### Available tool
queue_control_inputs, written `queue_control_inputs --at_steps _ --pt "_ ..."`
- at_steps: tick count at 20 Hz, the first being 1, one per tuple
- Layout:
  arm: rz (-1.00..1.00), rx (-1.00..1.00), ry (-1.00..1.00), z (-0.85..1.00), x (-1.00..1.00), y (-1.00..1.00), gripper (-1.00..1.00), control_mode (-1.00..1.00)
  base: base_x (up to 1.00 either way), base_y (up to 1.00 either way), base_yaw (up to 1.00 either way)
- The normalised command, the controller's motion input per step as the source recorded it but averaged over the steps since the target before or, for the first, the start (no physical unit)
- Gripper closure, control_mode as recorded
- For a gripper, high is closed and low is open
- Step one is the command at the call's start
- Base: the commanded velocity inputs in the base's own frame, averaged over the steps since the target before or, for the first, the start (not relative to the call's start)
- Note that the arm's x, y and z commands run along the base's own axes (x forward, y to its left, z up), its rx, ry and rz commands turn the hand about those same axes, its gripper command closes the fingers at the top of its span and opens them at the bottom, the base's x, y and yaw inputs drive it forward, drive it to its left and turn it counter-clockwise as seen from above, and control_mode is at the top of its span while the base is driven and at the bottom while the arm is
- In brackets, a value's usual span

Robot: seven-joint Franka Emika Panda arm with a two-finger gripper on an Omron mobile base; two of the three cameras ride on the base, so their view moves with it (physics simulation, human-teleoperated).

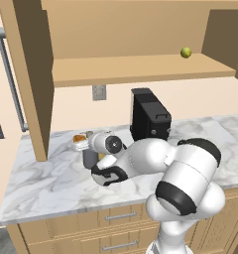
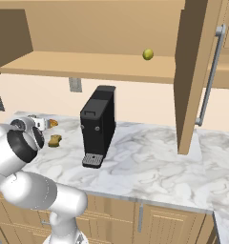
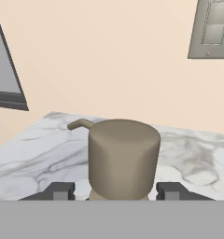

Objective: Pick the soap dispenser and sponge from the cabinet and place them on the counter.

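The white arm folds low and reaches leftward over the counter (image 1: 51, 183), its elbow bulking near the front edge and its wrist level, just left of the black coffee machine (image 1: 149, 116). The gripper (image 3: 116, 191) points horizontally, its dark fingers (image 3: 61, 190) spread on either side of the soap dispenser (image 3: 123, 156).

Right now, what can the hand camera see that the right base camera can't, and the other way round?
Hand view: the soap dispenser close up, its nozzle pointing left, standing between the two tips of the gripper. Right base view: the black coffee machine, the green ball on the cabinet shelf, the sponge lying on the marble, and the open cabinet door. Both: the counter and the wall outlet.
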Motion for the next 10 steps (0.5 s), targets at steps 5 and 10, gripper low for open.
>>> queue_control_inputs --at_steps 5,10 --pt "0.0 -0.03 0.0 -0.27 0.0 0.05 1.0 -1.0 0.0 0.0 0.0" --pt "0.0 -0.02 0.0 -0.25 0.0 0.03 1.0 -1.0 0.0 0.0 0.0"
